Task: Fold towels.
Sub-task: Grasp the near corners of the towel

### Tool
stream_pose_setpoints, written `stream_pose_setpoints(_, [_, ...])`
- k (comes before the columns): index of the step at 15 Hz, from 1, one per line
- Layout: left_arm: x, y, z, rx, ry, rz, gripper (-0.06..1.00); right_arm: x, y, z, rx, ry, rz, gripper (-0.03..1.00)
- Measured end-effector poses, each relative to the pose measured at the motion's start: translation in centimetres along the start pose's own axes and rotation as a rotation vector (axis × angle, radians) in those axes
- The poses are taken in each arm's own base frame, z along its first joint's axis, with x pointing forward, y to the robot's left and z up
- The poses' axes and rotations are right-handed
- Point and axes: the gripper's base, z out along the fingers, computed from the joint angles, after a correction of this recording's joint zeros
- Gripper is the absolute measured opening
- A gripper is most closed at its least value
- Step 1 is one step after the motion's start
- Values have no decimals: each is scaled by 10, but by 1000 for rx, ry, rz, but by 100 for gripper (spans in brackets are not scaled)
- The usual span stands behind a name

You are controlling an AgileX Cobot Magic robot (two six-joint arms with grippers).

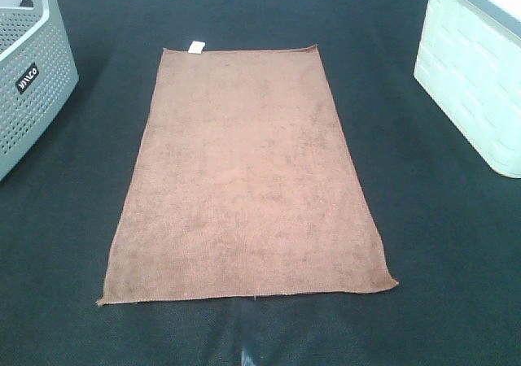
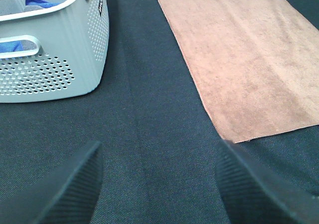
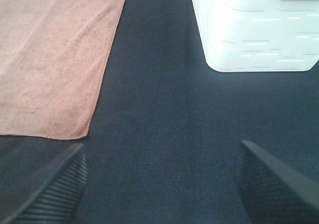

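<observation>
One reddish-brown towel point(image 1: 244, 179) lies spread flat on the dark table, long side running away from the front edge, with a small white tag point(image 1: 195, 47) on its far short edge. Neither arm shows in the exterior high view. In the left wrist view my left gripper point(image 2: 157, 176) stands open over bare dark cloth, the towel point(image 2: 249, 59) lying apart from it on one side. My right gripper point(image 3: 159, 179) is also open and empty, with the towel's near corner point(image 3: 82, 133) a short way from one finger point(image 3: 55, 189).
A grey perforated basket point(image 1: 32, 73) stands at the far left with blue cloth point(image 2: 12, 46) inside. A white basket point(image 1: 480, 81) sits at the far right. The table is covered in a dark mat point(image 1: 440, 244).
</observation>
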Motion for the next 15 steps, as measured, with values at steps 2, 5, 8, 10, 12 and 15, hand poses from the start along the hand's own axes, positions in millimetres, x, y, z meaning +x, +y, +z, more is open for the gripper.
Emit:
stream_pose_setpoints(2, [0,0,0,0,0,0,63,0,0,0,0,0,0,77])
stream_pose_setpoints(5, [0,0,0,0,0,0,63,0,0,0,0,0,0,77])
stream_pose_setpoints(8, [0,0,0,0,0,0,63,0,0,0,0,0,0,77])
stream_pose_setpoints(10, [0,0,0,0,0,0,63,0,0,0,0,0,0,77])
stream_pose_setpoints(12, [0,0,0,0,0,0,63,0,0,0,0,0,0,77])
stream_pose_setpoints(15, [0,0,0,0,0,0,63,0,0,0,0,0,0,77])
